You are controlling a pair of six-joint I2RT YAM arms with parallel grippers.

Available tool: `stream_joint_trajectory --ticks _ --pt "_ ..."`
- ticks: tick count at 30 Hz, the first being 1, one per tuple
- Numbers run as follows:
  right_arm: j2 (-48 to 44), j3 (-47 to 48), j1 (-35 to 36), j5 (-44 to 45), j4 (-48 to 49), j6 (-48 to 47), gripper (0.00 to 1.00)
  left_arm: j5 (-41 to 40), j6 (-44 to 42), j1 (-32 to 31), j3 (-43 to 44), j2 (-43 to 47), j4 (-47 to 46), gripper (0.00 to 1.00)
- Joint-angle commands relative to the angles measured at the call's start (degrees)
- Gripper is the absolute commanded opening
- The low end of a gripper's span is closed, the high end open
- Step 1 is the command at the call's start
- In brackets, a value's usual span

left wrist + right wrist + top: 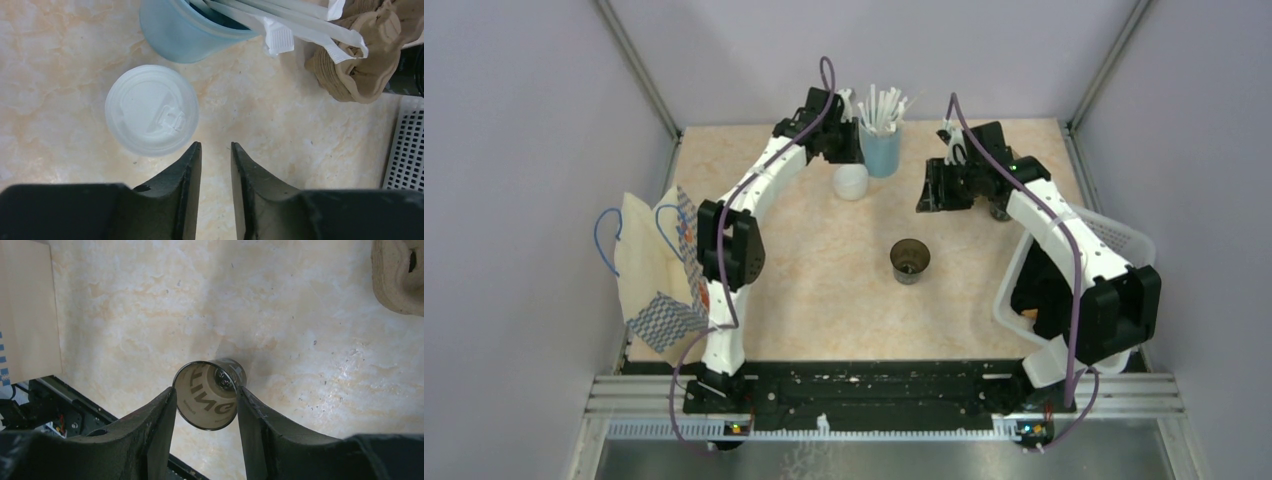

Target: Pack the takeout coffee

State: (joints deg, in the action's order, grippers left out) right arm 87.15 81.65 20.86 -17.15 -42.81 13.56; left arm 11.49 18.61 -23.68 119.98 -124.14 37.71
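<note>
Takeout coffee cup [910, 260] stands open on the middle of the surface [824, 300], its white lid [151, 110] lying well apart beside my narrowly parted, empty left fingers [187, 175]; my right fingers [157, 430] hang wider, empty, so capping and packing remain.

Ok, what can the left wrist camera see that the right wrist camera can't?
Only the left wrist view shows the white lid lying flat, the light-blue cup with its white straws, and a corner of the white basket. Only the right wrist view shows the dark coffee cup, open with no lid on, and the paper bag at the edge. Both show the marbled table, some brown cardboard, and an empty black gripper: the left gripper in one, the right gripper in the other.
</note>
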Motion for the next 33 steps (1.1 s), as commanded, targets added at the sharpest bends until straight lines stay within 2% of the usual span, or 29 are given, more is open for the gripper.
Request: stream_joint_trajectory --ticks 1,6,17,27,33 --pt "0.0 2.1 -0.2 -1.2 1.3 0.8 0.48 4.6 -2.3 0.0 -1.1 -2.7 -5.4 0.38" --pt "0.6 2.6 -0.2 -0.7 0.8 0.8 0.48 4.1 -4.6 0.0 0.0 -5.4 -7.1 0.43" --pt "1.0 1.9 -0.2 -1.3 0.4 0.7 0.48 2.7 -4.6 0.1 4.5 -10.8 -5.3 0.38" --pt "1.3 1.5 -0.2 -1.9 0.4 0.6 0.48 2.1 -4.4 -0.1 5.2 -11.7 -5.2 0.29" --pt "1.1 1.3 -0.2 -1.8 0.6 0.4 0.48 1.9 -4.4 -0.7 6.4 -12.6 -4.6 0.28"
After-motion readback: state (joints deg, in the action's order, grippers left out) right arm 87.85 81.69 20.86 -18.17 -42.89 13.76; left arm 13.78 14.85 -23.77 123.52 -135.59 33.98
